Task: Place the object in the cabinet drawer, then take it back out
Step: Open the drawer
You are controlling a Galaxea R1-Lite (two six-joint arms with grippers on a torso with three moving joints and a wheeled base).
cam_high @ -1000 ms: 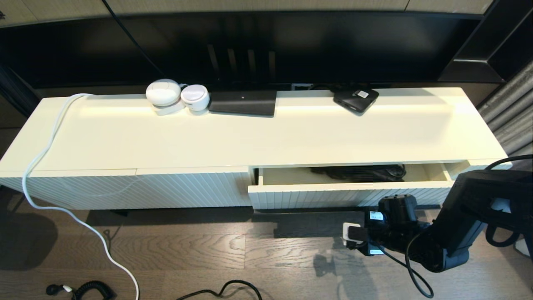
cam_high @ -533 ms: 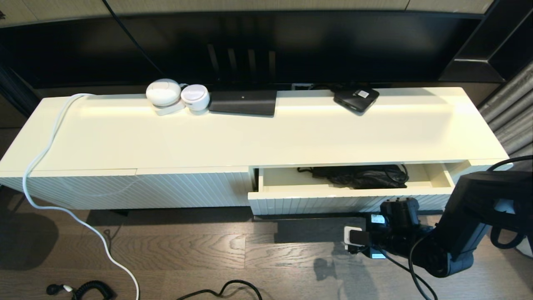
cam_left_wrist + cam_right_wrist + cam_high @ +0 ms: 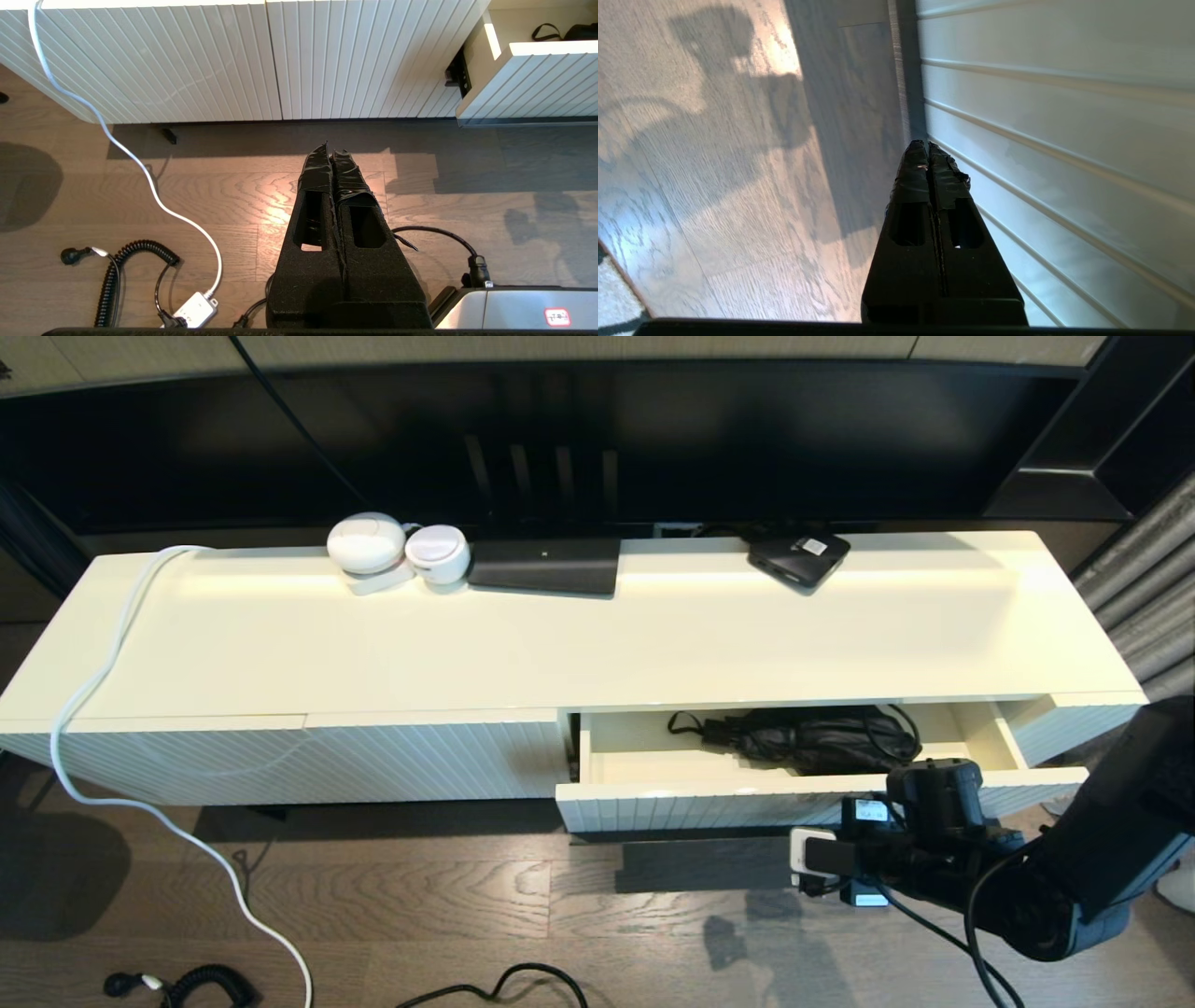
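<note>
The cabinet drawer [image 3: 700, 803] stands pulled out at the cabinet's right half, its white ribbed front [image 3: 1064, 140] facing me. The object, a black bundle with a looped cord [image 3: 812, 737], lies inside on the cream bottom; one end of it shows in the left wrist view [image 3: 579, 31]. My right arm [image 3: 934, 859] reaches low in front of the drawer's right part. My right gripper [image 3: 928, 147] is shut on nothing, close beside the ribbed front and above the floor. Over the floor in front of the cabinet's left half, my left gripper [image 3: 331, 149] is shut and empty.
On the cabinet top [image 3: 597, 644] two white round devices [image 3: 397, 553], a flat black box [image 3: 544, 566] and a small black box [image 3: 798, 558] stand along the back. A white cable [image 3: 140, 803] runs from the top to the wooden floor. A coiled black cord [image 3: 121, 275] lies there.
The drawer has slid further out, showing more of the black bundle. My right arm has risen a little, and its gripper has gone from open to shut.
</note>
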